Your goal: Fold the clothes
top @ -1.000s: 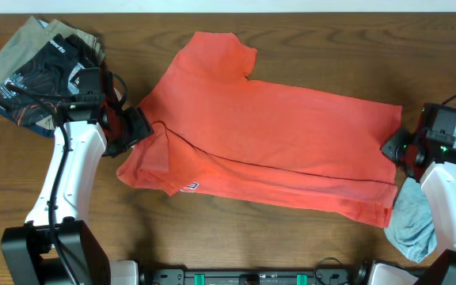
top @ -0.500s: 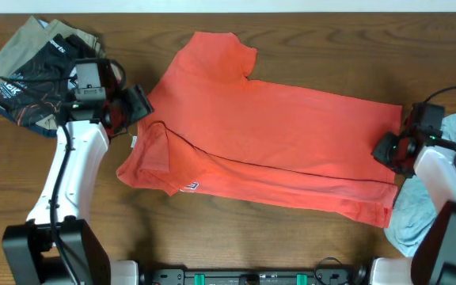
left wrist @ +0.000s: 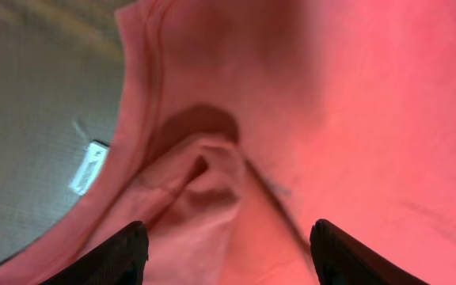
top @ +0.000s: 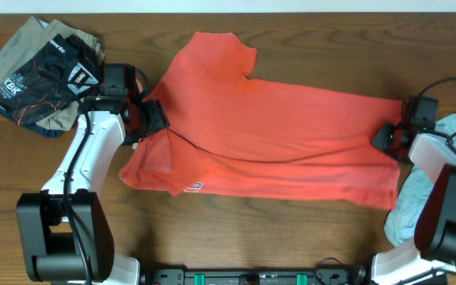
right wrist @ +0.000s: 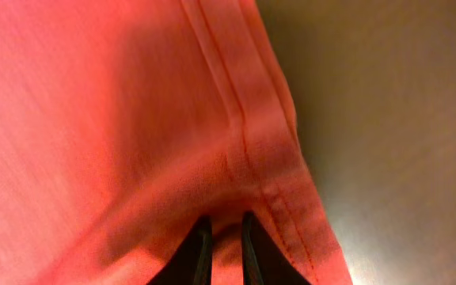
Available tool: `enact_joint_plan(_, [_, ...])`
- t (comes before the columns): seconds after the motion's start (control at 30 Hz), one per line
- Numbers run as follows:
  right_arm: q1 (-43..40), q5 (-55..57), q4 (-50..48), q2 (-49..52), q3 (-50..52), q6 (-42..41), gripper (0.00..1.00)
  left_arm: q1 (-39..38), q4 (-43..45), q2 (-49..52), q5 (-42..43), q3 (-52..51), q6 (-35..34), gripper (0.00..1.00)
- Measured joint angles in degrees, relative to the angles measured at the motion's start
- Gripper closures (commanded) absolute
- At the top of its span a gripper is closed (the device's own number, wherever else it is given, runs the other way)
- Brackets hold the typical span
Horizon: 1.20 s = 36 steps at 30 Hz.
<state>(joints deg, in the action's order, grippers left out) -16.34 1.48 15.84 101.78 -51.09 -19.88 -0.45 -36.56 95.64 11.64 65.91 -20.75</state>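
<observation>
overhead, far left: heap of dark printed and khaki garments (top: 42, 75) on the brown wooden table (top: 236, 237), apart from the work.

left gripper (top: 150, 119) sits at the left edge of the coral-red short-sleeved t-shirt (top: 275, 134), where a sleeve is turned over the body. left wrist view: its fingers are spread wide, a bunched ridge of red cloth rising between them, nothing pinched; small white label (left wrist: 88, 168) shows by the hem.

the t-shirt lies mid-table, spread lengthwise, lower part doubled along a diagonal crease, a small bit of white print visible at the lower left.

right gripper (top: 382, 136) is at the shirt's right edge. right wrist view: fingers pressed almost together on the stitched hem (right wrist: 248, 134), not yet holding it.

far right: pale blue-grey crumpled garment (top: 418, 214), partly under the right arm.

judgement: step in hand is gripping both ends for the next lengthwise fold; early-to-middle of the task. next move calls for the left fingers to close on the ridge and the right ones on the hem, then both arms lifting together, evenly.
</observation>
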Motion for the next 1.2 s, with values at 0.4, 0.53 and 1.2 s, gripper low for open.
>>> enact_joint_plan(0.4, [0.00,-2.62,-7.80,7.30,-6.71,-0.46,0.62,0.00,-5.05,0.00,0.00,0.00,0.17,0.27])
enact_joint_plan(0.53, [0.00,-3.15,7.52,5.51,-10.14,0.57,0.51,0.00,-7.13,-0.02,0.00,0.00,0.17,0.27])
enact_joint_plan(1.2, [-0.17,1.84,44.00,-7.63,-13.42,3.15,0.44,-2.91,-11.69,-2.10,0.02,-0.11,1.31,0.27])
